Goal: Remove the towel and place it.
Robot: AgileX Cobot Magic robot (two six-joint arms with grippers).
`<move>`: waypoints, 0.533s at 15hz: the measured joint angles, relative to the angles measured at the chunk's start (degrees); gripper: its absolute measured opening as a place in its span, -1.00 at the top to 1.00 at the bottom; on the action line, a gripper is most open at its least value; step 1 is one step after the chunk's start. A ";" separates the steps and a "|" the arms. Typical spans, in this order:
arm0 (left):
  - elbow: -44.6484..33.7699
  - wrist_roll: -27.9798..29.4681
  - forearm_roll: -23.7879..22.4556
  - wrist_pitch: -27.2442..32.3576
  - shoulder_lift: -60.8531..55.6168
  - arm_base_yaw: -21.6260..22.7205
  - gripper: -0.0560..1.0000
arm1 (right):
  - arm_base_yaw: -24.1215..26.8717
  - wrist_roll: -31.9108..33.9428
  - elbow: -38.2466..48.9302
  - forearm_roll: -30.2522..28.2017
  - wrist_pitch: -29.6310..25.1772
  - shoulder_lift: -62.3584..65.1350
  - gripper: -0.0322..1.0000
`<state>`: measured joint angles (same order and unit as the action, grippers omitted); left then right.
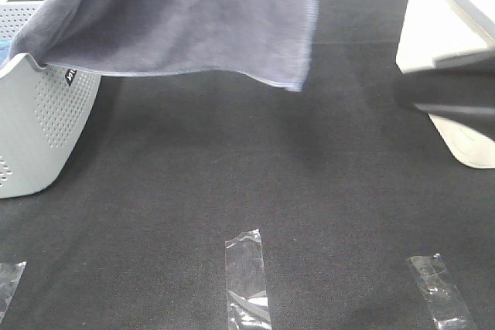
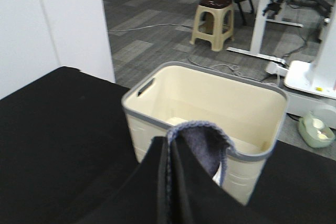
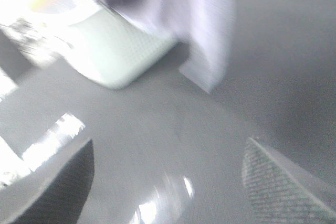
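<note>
The slate-grey towel (image 1: 193, 17) hangs lifted across the upper left of the exterior view. One end still trails over the white perforated basket (image 1: 39, 125), and its hemmed corner dangles free above the black table. In the left wrist view my left gripper (image 2: 169, 148) is shut on a fold of the towel (image 2: 202, 142), which bulges past the fingers. My right gripper (image 3: 168, 142) is wide open with nothing between its fingers, and the towel (image 3: 205, 30) hangs ahead of it. In the exterior view the right arm (image 1: 452, 102) is a dark blur at the right edge.
A cream bin with a grey rim (image 2: 157, 121) stands past the left gripper; it also shows as the cream bin (image 1: 456, 52) at the right of the exterior view. Clear tape strips (image 1: 246, 276) mark the near part of the black table (image 1: 232, 175).
</note>
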<state>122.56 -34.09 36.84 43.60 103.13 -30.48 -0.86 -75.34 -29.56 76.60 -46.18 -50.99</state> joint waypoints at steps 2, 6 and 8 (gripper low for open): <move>0.00 -0.06 -1.32 0.00 1.72 -4.07 0.89 | 0.00 -7.96 0.00 6.82 0.11 -4.47 -0.47; 0.00 -0.11 -3.04 0.06 2.69 -7.85 0.89 | 0.00 -19.71 0.00 16.50 0.34 -11.92 -0.47; 0.00 -0.11 -3.09 0.06 2.69 -8.19 0.89 | 0.00 -23.20 0.00 20.91 -0.52 -16.79 -0.47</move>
<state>122.56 -34.21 33.75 43.66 105.83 -38.67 -0.86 -98.55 -29.56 97.52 -46.70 -67.78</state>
